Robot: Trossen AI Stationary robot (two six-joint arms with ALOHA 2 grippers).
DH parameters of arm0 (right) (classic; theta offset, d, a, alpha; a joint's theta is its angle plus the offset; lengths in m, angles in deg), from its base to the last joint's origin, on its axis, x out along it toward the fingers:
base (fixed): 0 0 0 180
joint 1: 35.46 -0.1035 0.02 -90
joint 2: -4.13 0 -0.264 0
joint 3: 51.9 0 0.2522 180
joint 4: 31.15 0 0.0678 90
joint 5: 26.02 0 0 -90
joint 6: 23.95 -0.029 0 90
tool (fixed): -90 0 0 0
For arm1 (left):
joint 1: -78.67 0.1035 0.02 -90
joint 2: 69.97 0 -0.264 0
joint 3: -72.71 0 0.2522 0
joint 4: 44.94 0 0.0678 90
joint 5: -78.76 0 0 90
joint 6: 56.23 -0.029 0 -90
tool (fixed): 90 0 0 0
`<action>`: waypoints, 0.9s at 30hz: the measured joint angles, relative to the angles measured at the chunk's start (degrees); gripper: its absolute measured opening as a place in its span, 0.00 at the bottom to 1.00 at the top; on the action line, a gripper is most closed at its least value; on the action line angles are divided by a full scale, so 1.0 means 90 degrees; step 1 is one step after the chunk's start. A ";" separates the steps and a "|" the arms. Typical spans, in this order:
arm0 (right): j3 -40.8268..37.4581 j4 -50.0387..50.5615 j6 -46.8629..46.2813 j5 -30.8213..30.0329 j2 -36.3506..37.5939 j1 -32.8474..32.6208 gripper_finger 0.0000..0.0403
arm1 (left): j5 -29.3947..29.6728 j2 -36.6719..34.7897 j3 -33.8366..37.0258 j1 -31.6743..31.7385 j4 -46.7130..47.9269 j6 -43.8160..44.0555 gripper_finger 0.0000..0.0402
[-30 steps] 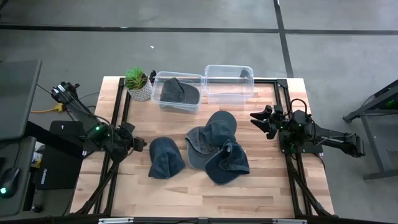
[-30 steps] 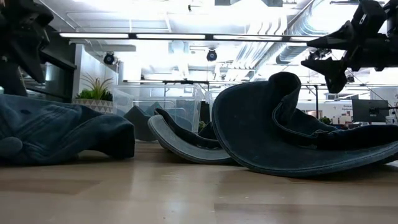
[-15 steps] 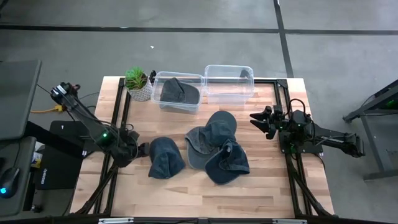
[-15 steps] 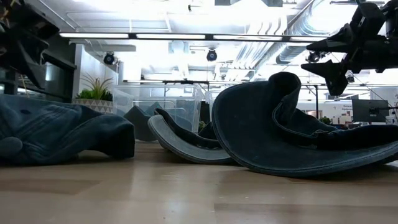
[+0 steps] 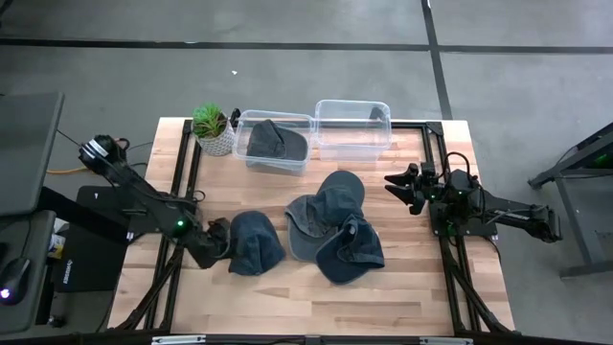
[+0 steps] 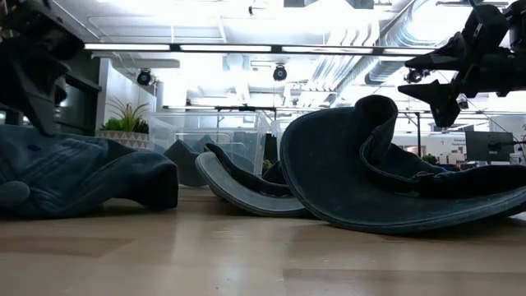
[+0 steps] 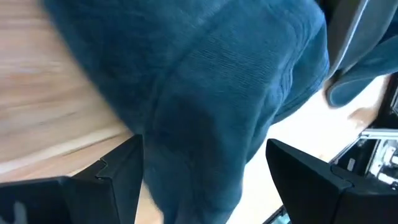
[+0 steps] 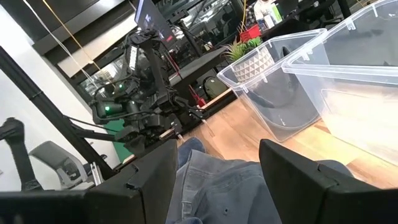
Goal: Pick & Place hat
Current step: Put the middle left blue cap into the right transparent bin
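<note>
The dark left arm [image 5: 134, 192] extends from its base at the table's left edge, angled down toward the table's middle front. Its dark two-finger left gripper [image 5: 216, 242] sits low just above the left hat, fingers [image 7: 93, 186] spread wide apart. The dark right arm [image 5: 512, 216] lies along the table's right edge, extended level toward the centre. Its dark two-finger right gripper [image 5: 400, 185] is raised above the surface, fingers [image 8: 146, 177] spread apart, holding nothing.
</note>
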 joint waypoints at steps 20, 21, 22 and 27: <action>0.0000 0.0000 -0.0005 0.0081 0.0000 0.0002 0.55 | -0.1780 0.1147 -0.0017 0.1478 -0.1072 -0.1155 0.29; 0.0000 -0.0002 -0.0005 0.0141 0.0000 0.0002 0.55 | -0.1777 0.1153 -0.0014 0.1481 -0.1072 -0.1218 0.21; 0.0000 -0.0002 -0.0005 0.0224 0.0000 0.0002 0.55 | -0.1767 0.1161 -0.0008 0.1483 -0.1076 -0.1301 0.12; 0.0000 -0.0003 -0.0007 0.0519 0.0000 0.0000 0.55 | -0.1652 0.1163 -0.0005 0.1480 -0.1168 -0.1543 0.01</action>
